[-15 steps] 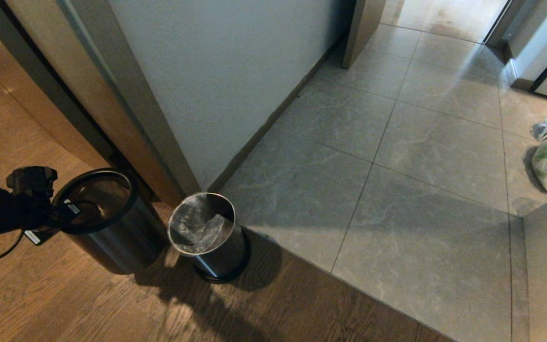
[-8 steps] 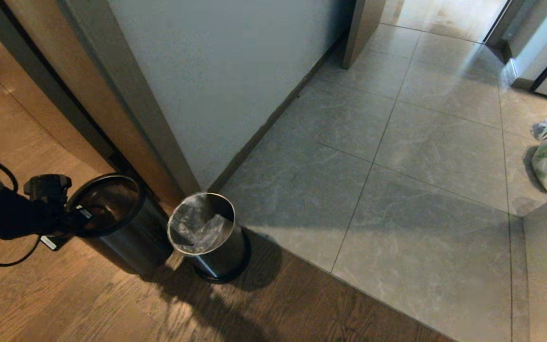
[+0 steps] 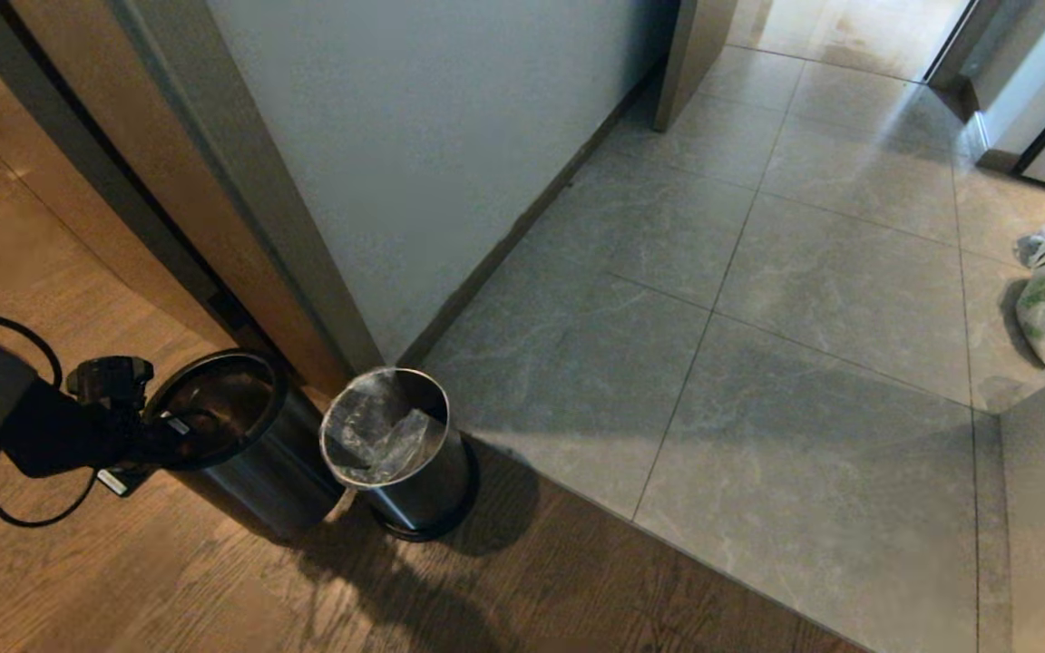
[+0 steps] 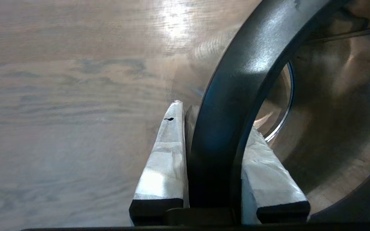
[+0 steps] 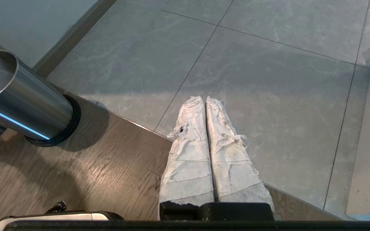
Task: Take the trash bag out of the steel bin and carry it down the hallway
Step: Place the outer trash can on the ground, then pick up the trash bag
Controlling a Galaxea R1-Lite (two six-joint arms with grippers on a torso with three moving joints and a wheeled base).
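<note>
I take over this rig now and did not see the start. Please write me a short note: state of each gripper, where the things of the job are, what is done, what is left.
Left gripper: shut on the black ring rim of a second, larger bin, which it holds beside the steel bin.
Right gripper: shut, empty, hanging above the grey floor tiles of the hallway.
Trash bag: inside the steel bin, on the wood floor at the edge of the tiles.
Done: nothing on the bag yet.
Left: grasp the bag, lift it out, carry it down the hallway.
</note>
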